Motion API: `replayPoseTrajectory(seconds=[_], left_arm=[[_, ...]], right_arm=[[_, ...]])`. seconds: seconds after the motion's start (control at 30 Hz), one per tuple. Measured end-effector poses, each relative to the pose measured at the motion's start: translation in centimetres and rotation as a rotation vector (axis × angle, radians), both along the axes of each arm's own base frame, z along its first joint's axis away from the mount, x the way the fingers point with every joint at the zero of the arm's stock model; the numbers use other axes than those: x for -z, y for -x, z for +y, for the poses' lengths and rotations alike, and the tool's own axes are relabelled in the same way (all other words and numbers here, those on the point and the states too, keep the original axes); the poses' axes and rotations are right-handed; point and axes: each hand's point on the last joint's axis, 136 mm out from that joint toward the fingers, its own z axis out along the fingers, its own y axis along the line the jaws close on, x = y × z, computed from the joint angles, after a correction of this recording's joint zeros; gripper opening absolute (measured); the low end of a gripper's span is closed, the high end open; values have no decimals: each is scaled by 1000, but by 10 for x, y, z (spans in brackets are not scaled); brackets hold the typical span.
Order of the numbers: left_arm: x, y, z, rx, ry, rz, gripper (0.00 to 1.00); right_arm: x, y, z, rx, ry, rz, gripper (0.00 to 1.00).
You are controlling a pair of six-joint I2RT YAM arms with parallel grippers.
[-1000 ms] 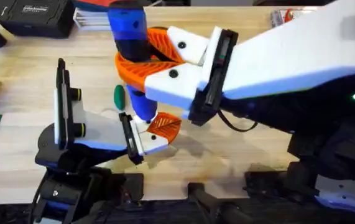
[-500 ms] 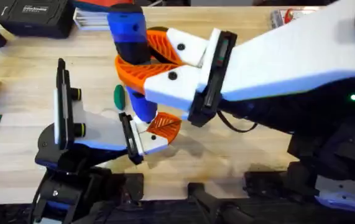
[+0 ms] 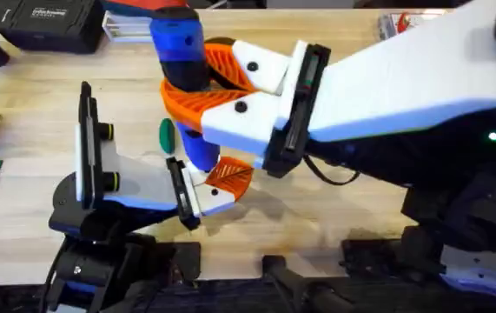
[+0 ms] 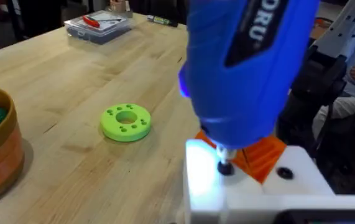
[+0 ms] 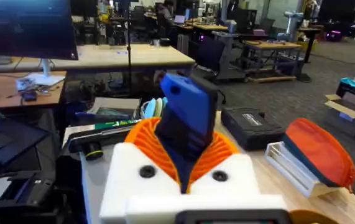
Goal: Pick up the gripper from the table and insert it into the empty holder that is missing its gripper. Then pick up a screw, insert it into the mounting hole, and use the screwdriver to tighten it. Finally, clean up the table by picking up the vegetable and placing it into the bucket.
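bare tabletop [image 4: 102, 74] around lime-green disc [image 4: 125, 121], bucket [image 4: 0, 152] beside

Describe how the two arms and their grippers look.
Both arms are white shells over black joints. The right gripper has white fingers with orange ribbed pads and black screw heads; a black cable loops beneath its wrist. The left gripper has the same white-and-orange fingers, and yellow-tipped black knobs farther back.

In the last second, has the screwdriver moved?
No. In the overhead view the screwdriver stands at the same spot beside the vegetable, clamped in the right gripper, tip at the left gripper.
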Motion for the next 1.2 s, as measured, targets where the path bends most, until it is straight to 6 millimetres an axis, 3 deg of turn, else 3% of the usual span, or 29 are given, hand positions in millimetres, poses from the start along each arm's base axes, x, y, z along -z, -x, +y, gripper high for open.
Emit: replayPoseTrajectory(seconds=[0.47, 0.67, 0.77, 1.0, 1.2], left_arm=[[0, 0, 0, 0, 0, -1, 4], [0, 0, 0, -1, -1, 0, 4], [0, 0, 0, -1, -1, 0, 4], [0, 0, 0, -1, -1, 0, 4], [0, 0, 0, -1, -1, 0, 4]], right_arm=[[-11, 6, 0, -24, -32, -29, 24], [-79, 22, -11, -69, -173, -142, 24], [-88, 21, -20, -60, -184, -169, 24], [-21, -58, -50, 203, 145, -197, 24], [49, -125, -117, 507, 548, -201, 24]])
